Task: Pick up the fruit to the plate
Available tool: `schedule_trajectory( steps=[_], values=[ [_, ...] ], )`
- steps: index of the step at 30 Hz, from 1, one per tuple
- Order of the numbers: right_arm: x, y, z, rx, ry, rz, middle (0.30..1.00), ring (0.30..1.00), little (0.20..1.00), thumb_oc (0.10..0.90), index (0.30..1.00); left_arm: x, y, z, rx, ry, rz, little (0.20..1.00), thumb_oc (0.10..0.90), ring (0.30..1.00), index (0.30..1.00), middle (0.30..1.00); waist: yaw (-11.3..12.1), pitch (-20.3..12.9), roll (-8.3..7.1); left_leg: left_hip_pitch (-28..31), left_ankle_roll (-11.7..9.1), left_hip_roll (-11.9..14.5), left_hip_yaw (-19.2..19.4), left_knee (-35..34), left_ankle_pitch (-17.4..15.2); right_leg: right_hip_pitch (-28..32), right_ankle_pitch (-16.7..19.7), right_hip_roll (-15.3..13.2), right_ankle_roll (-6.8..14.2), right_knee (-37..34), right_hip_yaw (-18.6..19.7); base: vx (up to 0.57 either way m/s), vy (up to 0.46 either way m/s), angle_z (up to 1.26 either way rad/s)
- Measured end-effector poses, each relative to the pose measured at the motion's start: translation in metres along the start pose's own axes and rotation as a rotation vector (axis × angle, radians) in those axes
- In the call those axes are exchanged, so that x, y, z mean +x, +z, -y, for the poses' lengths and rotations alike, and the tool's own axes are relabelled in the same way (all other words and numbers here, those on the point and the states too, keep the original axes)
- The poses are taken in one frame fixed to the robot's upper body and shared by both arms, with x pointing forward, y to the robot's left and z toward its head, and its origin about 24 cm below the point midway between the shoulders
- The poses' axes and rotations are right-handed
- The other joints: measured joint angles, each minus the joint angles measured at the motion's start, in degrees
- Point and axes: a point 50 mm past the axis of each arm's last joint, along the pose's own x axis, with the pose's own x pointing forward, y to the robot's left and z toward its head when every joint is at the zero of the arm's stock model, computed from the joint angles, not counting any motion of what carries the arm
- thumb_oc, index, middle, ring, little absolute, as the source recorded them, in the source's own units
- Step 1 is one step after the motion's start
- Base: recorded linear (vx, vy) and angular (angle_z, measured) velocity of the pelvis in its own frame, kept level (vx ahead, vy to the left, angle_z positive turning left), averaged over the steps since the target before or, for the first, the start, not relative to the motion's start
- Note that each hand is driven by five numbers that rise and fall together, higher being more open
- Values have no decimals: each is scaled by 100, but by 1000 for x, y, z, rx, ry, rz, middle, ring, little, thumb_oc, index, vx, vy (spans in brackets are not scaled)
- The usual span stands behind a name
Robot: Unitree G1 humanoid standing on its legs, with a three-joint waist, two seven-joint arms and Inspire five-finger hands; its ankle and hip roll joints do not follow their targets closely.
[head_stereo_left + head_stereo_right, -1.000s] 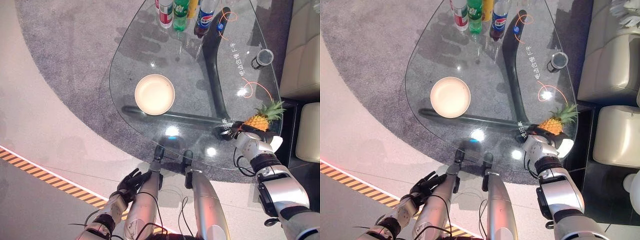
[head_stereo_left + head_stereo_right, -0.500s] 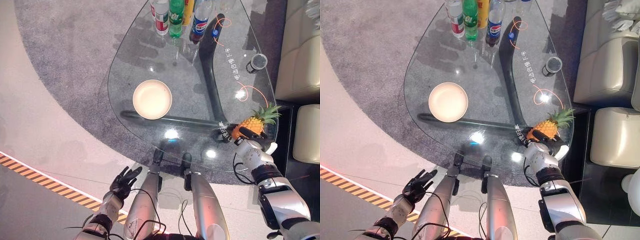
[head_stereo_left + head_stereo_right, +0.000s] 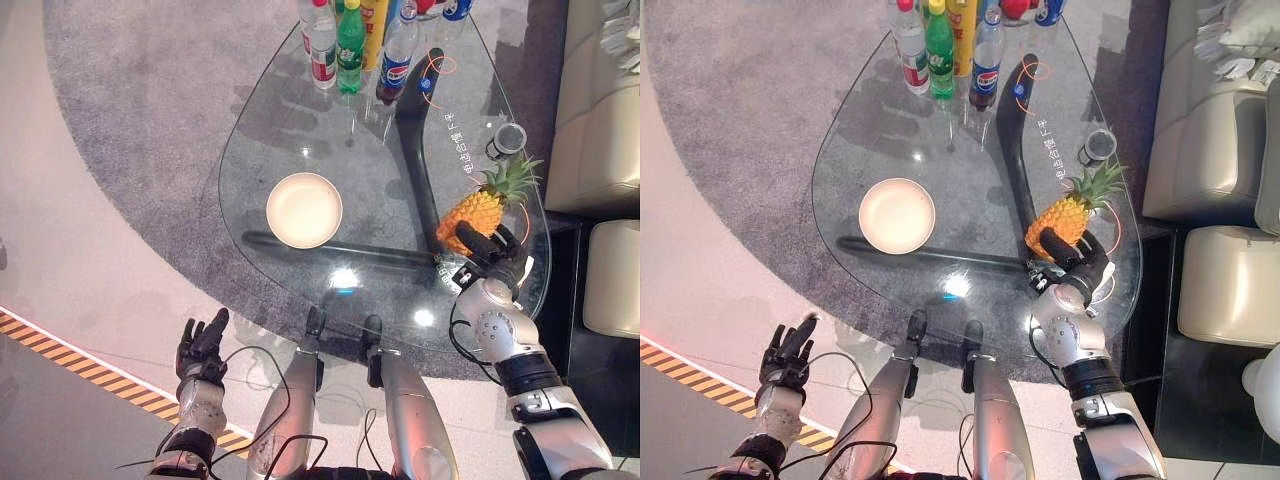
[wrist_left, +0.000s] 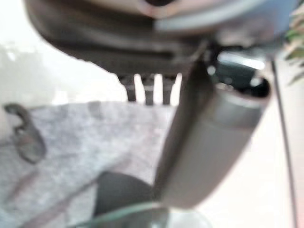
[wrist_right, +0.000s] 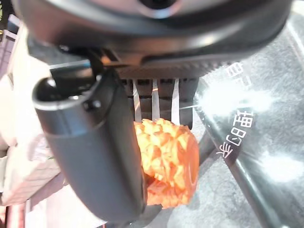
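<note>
Pineapple [image 3: 478, 205] sits in the robot's right hand [image 3: 492, 262], over the right side of the glass table [image 3: 290, 110]. It is orange with a green leafy top, and the leaves point away from the robot toward a small round cup [image 3: 509, 139]. The right hand's dark fingers [image 3: 1064, 250] curl round the lower end of the fruit, and in the right wrist view the thumb [image 5: 90, 147] lies along one side of the bumpy orange skin [image 5: 167, 161]. So this hand is closed round the pineapple. The fruit's bottom hangs clear above the glass. The plate [image 3: 304, 209] is round and cream colored. It lies on the left part of the table, well apart from the pineapple. A dark bent bar [image 3: 420, 120] under the glass runs between them. A row of drink bottles [image 3: 349, 35] stands at the far end of the table. The left hand [image 3: 200, 345] is low on the robot's left, over the pale floor and away from the table, with its fingers straight and spread. A grey rug [image 3: 140, 120] lies under the table, and pale sofa cushions [image 3: 1220, 130] are on the right.
</note>
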Motion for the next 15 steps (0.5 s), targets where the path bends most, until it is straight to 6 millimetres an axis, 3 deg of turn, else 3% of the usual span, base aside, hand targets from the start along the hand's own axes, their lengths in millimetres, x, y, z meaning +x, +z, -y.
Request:
schedule_trajectory(
  steps=[7,15],
  values=[
    [-13,-7,4,-4,88,26,300,300,200,100,300,-3,17,13,-81,-26,119,900,800,900,900,900,-25,1,0,56,-1,2,8,-33,-35,11,-50,15,-19,3,9,0,0,0],
    [-38,-3,-10,-81,411,166,300,300,200,100,300,-13,49,43,-130,-159,309,900,800,900,900,900,-17,10,1,272,14,11,8,-96,-24,213,-78,18,9,16,5,8,-4,0]
  ],
)
